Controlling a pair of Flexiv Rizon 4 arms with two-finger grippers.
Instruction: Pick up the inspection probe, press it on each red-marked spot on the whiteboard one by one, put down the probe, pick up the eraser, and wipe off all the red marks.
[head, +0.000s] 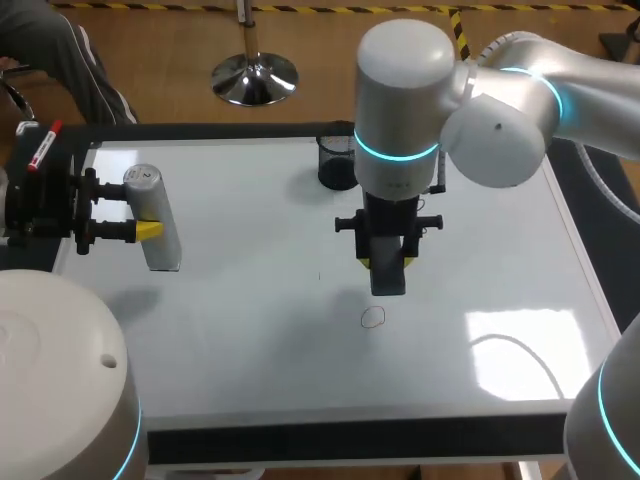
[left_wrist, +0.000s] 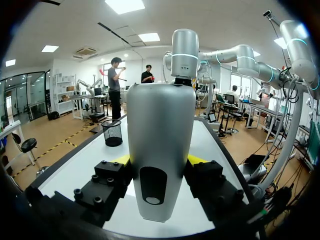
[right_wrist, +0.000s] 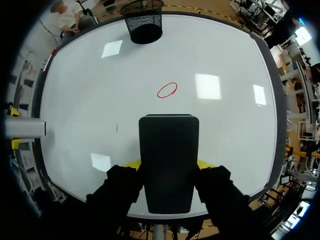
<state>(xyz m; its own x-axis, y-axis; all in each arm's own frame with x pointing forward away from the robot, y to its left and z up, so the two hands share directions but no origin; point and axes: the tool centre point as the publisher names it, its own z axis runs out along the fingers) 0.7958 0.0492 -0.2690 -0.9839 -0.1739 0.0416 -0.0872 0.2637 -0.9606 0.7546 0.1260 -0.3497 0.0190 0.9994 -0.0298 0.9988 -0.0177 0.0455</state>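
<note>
The grey cylindrical probe (head: 152, 222) is held upright over the whiteboard's (head: 250, 340) left side, with my left gripper (head: 140, 210) shut on it. In the left wrist view the probe (left_wrist: 160, 145) fills the space between the yellow-tipped fingers (left_wrist: 121, 160). My right gripper (head: 386, 262) hangs over the board's middle, shut on the black eraser (head: 388, 272). A red circle mark (head: 372, 318) lies just in front of the eraser. In the right wrist view the eraser (right_wrist: 168, 160) points toward another red mark, a short way ahead of it.
A black mesh cup (head: 337, 162) stands at the board's far edge, behind my right arm, and shows in the wrist views as well (right_wrist: 145, 20) (left_wrist: 112, 132). A tiny dark stroke (head: 320, 277) is on the board left of the eraser.
</note>
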